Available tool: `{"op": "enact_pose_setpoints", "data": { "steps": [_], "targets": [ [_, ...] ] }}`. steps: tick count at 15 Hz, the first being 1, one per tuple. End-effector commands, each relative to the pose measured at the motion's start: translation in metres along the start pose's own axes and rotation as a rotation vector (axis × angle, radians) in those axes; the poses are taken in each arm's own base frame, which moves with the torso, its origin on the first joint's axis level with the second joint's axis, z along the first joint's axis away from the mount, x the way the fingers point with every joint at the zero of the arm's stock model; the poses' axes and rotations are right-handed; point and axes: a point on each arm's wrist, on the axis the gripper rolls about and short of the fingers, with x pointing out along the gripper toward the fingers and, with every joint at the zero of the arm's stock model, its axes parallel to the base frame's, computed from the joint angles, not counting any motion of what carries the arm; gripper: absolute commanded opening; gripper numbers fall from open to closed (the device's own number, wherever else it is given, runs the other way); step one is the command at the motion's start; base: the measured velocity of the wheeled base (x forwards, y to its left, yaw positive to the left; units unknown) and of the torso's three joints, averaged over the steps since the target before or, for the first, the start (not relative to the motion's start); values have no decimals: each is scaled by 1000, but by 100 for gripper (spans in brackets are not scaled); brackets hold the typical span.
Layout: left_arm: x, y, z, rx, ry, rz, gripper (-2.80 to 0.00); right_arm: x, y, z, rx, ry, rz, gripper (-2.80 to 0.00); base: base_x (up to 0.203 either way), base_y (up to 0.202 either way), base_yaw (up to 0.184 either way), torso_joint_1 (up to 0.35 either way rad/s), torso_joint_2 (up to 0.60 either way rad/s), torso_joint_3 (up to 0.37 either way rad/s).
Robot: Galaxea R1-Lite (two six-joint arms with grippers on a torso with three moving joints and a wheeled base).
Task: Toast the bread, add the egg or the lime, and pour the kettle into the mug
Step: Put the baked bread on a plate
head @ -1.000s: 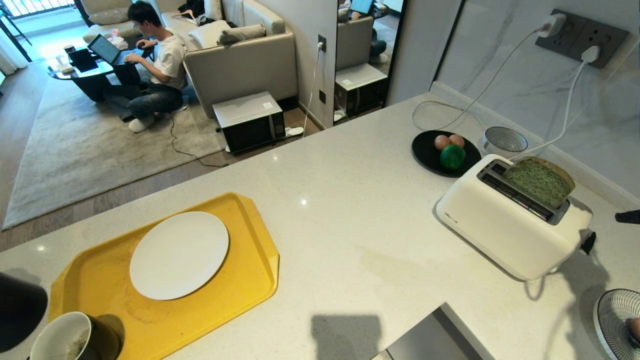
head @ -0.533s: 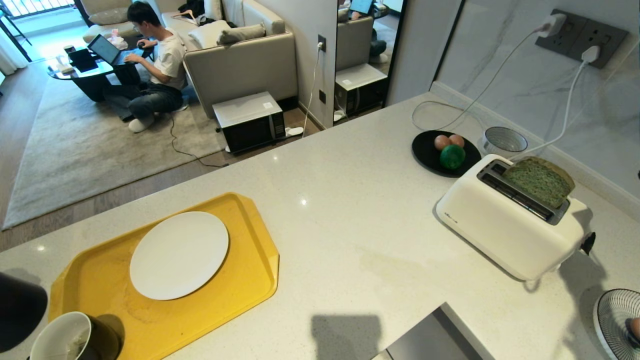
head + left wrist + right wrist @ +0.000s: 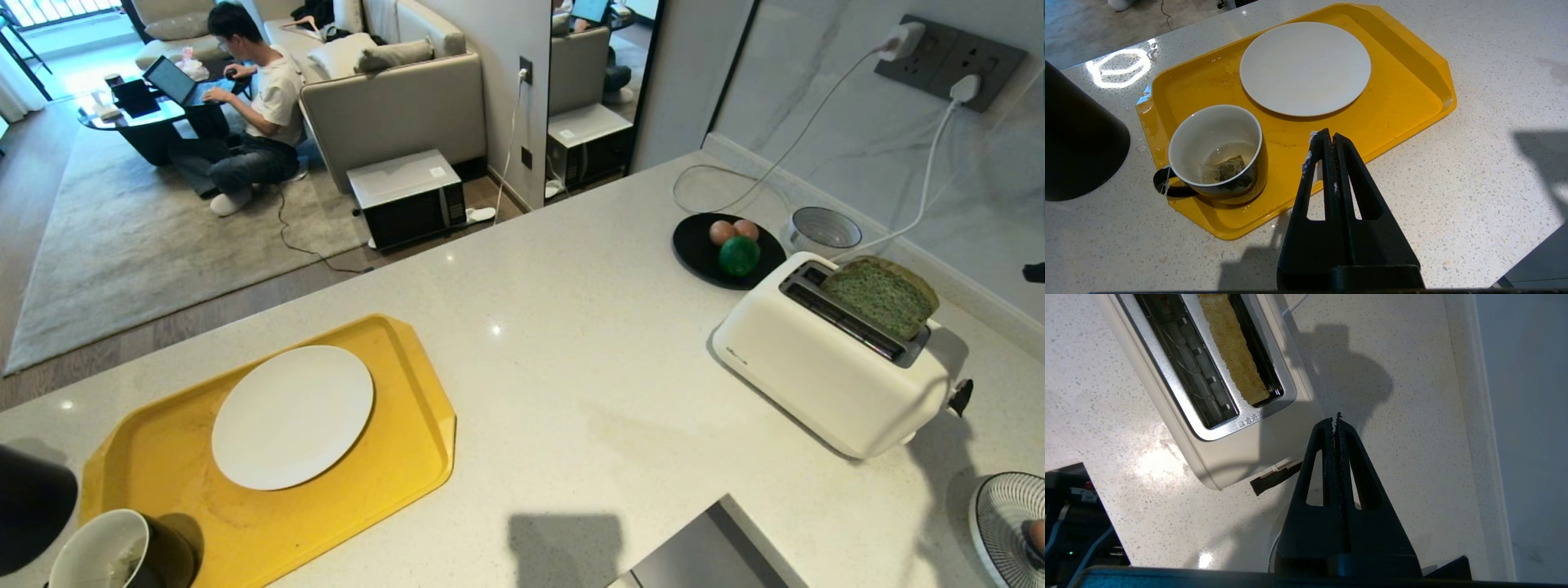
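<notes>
Hovering above the counter by the toaster (image 3: pixel 1208 396), our right gripper (image 3: pixel 1336 418) has its fingers pressed together, empty; the bread (image 3: pixel 1233 347) stands in the slot nearer the wall. Our left gripper (image 3: pixel 1327 136), likewise closed and empty, hangs over the yellow tray (image 3: pixel 1404 81) near the mug (image 3: pixel 1218 153) and kettle (image 3: pixel 1077 139).

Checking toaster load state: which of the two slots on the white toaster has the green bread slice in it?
The slot farther from the robot, on the wall side: the pale green bread slice stands in it. The white toaster's nearer slot is empty.
</notes>
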Motion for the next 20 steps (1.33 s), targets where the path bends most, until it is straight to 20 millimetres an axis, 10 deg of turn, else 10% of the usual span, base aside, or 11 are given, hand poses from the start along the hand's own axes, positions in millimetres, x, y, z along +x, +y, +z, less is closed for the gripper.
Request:
{"op": "enact_pose_setpoints", "data": {
  "steps": [1,2,8,20],
  "targets": [
    [0,0,0,0,0,0,-280,5,0,-1,-1,18,9,-280,0,0,0,0,0,0],
    [0,0,0,0,0,0,-280,6,0,-1,1,25,15,0,0,0,0,0,0,0],
    [0,0,0,0,0,0,-280,4,4,12,-88,-74,182,0,0,0,0,0,0,0],
    [0,0,0,0,0,0,-280,70,23,27,-186,4,286,0,0,0,0,0,0,0]
  ]
}}
